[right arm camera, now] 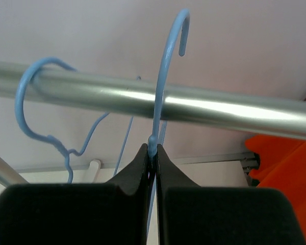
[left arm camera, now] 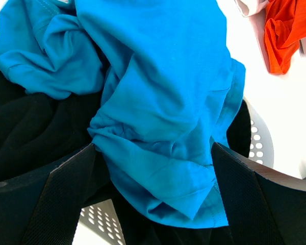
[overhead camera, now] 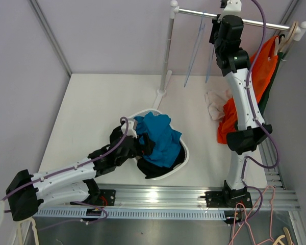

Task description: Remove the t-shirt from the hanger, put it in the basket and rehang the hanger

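One tip: right gripper, clamping the hanger, should be dropping it squarely over the rail; left gripper is gaping open.

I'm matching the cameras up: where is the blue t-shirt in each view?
Top external: blue t-shirt at centre, by the left claw.
Left wrist: blue t-shirt fills the middle.
Right wrist: not in it; the right claw holds a blue hanger.
Shared landmark: the orange cloth, at the right in all three.

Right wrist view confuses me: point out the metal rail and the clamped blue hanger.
Shiny metal rail [right arm camera: 219,109]: right wrist view, its bright middle.
Light-blue wire hanger [right arm camera: 163,61]: right wrist view, hook's shank above rail.
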`<act>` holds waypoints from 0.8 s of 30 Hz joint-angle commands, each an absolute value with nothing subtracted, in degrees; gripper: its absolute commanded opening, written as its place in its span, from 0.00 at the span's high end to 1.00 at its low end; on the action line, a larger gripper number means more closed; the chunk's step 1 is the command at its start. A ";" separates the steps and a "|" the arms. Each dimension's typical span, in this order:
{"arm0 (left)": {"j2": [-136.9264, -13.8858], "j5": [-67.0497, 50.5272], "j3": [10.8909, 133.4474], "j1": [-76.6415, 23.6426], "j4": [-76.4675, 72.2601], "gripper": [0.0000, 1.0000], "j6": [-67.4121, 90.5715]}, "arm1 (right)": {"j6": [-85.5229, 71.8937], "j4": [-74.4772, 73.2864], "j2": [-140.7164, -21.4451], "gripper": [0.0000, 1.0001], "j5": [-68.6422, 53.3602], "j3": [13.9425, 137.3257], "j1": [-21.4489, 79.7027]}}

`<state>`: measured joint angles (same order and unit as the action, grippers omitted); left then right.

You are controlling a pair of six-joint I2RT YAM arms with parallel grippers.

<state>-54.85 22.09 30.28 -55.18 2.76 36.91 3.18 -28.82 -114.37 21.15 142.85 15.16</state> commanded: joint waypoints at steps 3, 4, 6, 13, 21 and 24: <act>-53.35 22.41 29.79 -55.28 2.37 0.00 35.77 | 1.06 -27.78 -114.35 1.00 19.78 141.51 15.56; -53.26 22.41 29.45 -55.28 2.46 0.01 35.86 | 0.88 -27.51 -113.82 1.00 19.43 140.55 15.73; -53.00 22.50 29.18 -55.20 2.63 0.00 36.03 | 0.62 -26.98 -112.50 1.00 19.07 137.73 16.26; -51.24 22.67 28.04 -55.20 2.81 0.01 36.30 | 0.70 -26.02 -109.60 1.00 15.12 131.92 18.81; -49.22 22.85 27.25 -55.28 3.52 0.00 36.21 | 0.26 -27.51 -109.69 1.00 11.43 132.19 20.30; -49.13 22.76 27.42 -55.20 3.69 0.01 36.21 | 0.26 -28.04 -109.86 0.97 9.58 132.54 20.65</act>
